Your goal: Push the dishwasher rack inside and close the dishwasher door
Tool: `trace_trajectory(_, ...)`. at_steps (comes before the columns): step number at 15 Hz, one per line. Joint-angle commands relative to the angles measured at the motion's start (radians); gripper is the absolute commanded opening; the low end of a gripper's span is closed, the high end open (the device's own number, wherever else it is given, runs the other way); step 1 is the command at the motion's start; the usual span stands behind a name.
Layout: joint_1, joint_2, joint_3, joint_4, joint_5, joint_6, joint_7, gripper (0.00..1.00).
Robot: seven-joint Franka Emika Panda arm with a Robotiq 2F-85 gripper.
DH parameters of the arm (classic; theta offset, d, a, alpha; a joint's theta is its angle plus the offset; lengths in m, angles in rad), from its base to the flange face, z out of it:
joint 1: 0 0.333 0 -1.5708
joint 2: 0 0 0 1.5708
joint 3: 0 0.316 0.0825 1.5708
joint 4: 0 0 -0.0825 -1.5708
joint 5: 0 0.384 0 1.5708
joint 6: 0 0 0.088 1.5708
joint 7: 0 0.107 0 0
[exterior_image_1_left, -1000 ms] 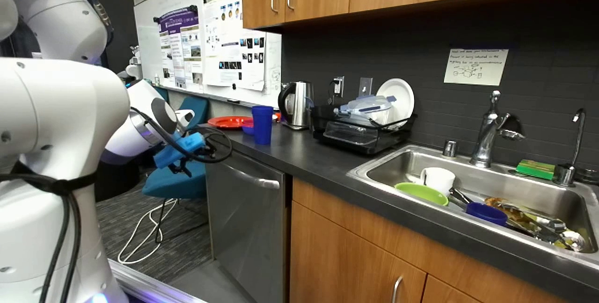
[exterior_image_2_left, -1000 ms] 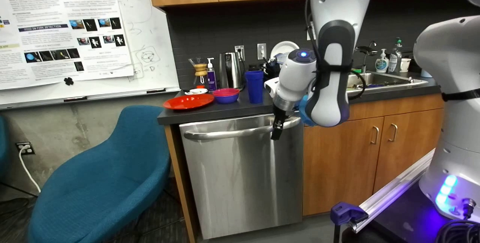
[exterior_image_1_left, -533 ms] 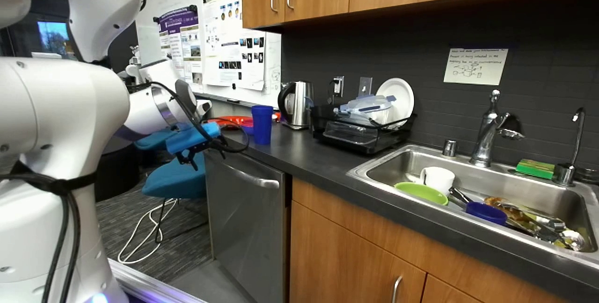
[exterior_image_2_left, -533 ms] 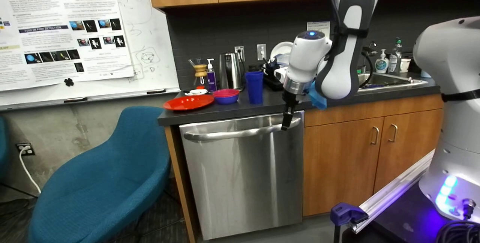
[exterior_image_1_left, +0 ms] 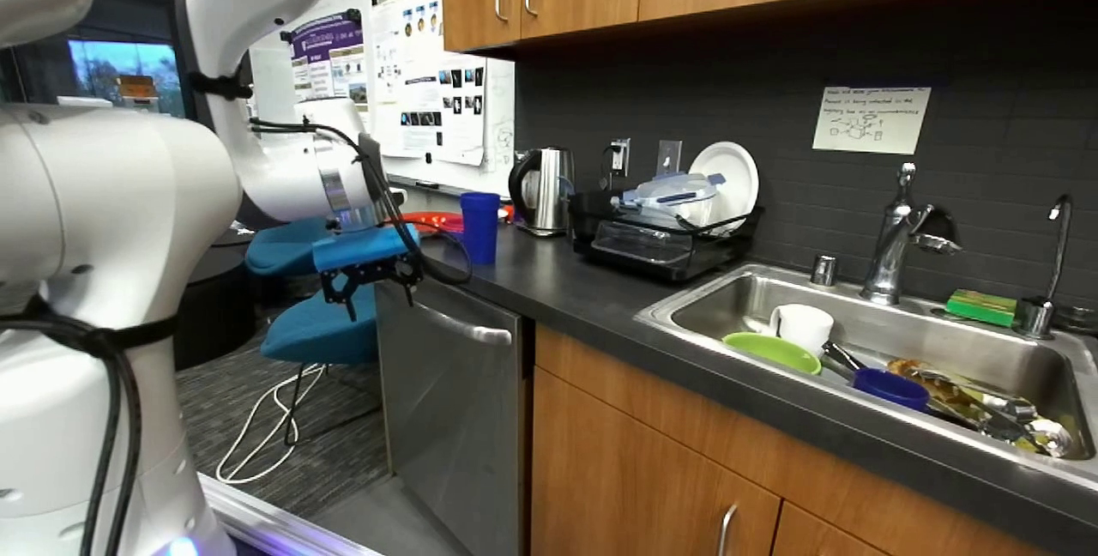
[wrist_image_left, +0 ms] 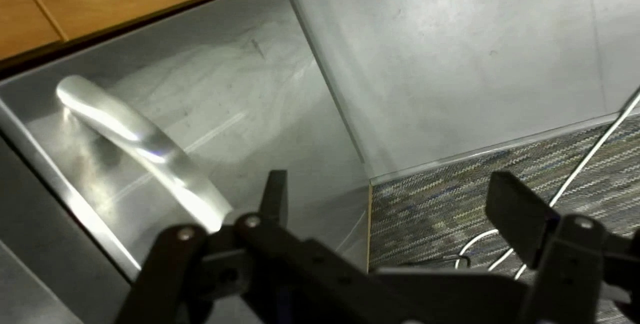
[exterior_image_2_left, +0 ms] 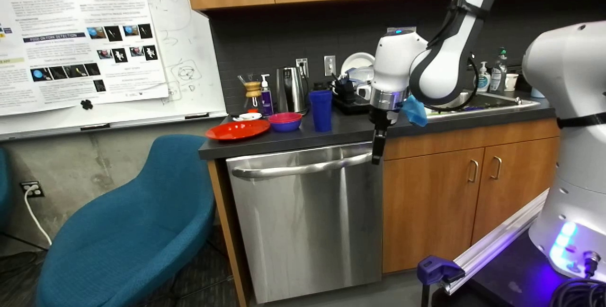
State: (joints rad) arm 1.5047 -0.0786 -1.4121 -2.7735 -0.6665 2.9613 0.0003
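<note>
claw (wrist_image_left: pixel 390 179) spread wide, holding nothing. door (exterior_image_2_left: pixel 303 231) upright, beside and below claw, looks closed. handle (wrist_image_left: pixel 155 151), long axis across door, near claw. rack not seen. likely, only retreat remains.

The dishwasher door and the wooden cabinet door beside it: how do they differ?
The dishwasher door is grey metal; the cabinet door is brown wood. The dishwasher door's long handle runs across it, while the cabinet door's short handle stands upright. The dishwasher door nearly reaches the countertop; the cabinet door stops lower. Both look shut.
</note>
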Motion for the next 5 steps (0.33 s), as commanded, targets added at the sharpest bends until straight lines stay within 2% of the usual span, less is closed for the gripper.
trace_trajectory(1,-0.096,-0.129,0.040,0.000,-0.102,-0.128,0.080,1.00)
trace_trajectory(2,-0.130,-0.148,0.065,0.001,-0.127,-0.156,0.102,1.00)
trace_trajectory(3,-0.068,-0.073,0.025,0.001,-0.055,-0.095,0.045,1.00)
trace_trajectory(5,-0.104,-0.106,0.047,0.001,-0.077,-0.124,0.065,1.00)
